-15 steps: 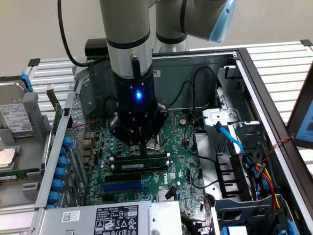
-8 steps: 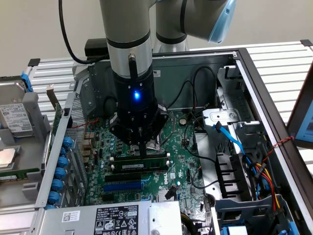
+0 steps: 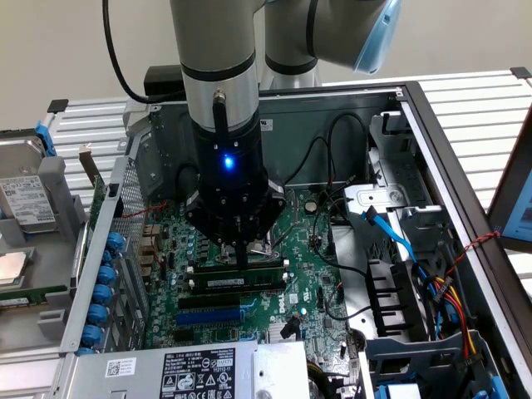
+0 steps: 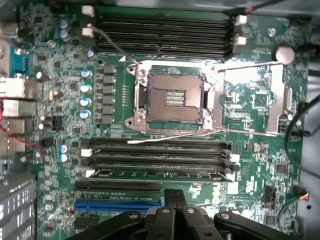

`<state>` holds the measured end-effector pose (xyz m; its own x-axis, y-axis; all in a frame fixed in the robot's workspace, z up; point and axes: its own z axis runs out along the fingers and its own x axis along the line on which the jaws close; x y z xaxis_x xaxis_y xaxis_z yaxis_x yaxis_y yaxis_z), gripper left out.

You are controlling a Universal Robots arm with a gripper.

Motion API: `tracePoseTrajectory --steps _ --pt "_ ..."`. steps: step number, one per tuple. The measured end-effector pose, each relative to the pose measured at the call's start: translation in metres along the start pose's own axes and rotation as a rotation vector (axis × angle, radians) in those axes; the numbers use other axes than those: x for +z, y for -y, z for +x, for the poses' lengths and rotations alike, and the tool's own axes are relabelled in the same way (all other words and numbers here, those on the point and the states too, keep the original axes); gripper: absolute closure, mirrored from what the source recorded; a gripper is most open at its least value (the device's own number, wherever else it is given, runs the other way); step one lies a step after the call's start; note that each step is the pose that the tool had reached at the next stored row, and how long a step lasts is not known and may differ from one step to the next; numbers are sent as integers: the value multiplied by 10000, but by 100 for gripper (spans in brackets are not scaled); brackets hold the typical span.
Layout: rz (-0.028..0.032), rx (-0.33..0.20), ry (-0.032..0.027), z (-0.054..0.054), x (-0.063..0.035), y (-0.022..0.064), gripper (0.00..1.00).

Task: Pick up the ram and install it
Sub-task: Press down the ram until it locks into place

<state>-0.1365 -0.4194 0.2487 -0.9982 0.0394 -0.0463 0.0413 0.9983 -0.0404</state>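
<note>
The ram (image 3: 235,283) is a long green stick with a white sticker, standing on edge in one of the long black slots of the motherboard (image 3: 307,241). In the wrist view the ram (image 4: 160,176) appears edge-on as a thin green strip in the slot row nearest the fingers. My gripper (image 3: 241,254) hangs straight down over the slot rows, its tip just above the ram's middle. Its two fingers (image 4: 169,200) are pressed together with nothing between them, so my gripper (image 4: 175,196) is shut and empty.
The open CPU socket (image 4: 170,100) lies beyond the slots, with a second bank of black slots (image 4: 162,32) past it. A blue slot (image 3: 212,316) sits beside the ram. Blue and black cables (image 3: 391,237) and the drive cage fill the case on the exterior view's right.
</note>
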Motion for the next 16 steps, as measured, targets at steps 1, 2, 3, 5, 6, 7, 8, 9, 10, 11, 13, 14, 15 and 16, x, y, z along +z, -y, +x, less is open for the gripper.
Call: tracePoseTrajectory --steps 1,2,3,5,6,7,8,9,10,11,13,14,15,16 --pt "7 146 -6 0 -1 0 90" --pt "13 279 -11 0 -1 0 90" --pt "19 425 -17 0 -1 0 90" --pt "32 703 -29 0 -2 0 90" --pt "39 836 -34 0 -3 0 90" --pt "45 978 -40 0 -3 0 90" --pt "51 1114 -45 0 -3 0 90" --pt "57 1251 -51 0 -4 0 90" --pt "64 1389 -56 0 -4 0 90" --pt "71 1529 -62 0 -5 0 90" --pt "83 1807 -73 0 -5 0 90" --pt "90 1952 -79 -1 -6 0 90" --pt "95 2083 -84 -1 -5 0 90" --pt "102 2226 -90 -1 -6 0 90"
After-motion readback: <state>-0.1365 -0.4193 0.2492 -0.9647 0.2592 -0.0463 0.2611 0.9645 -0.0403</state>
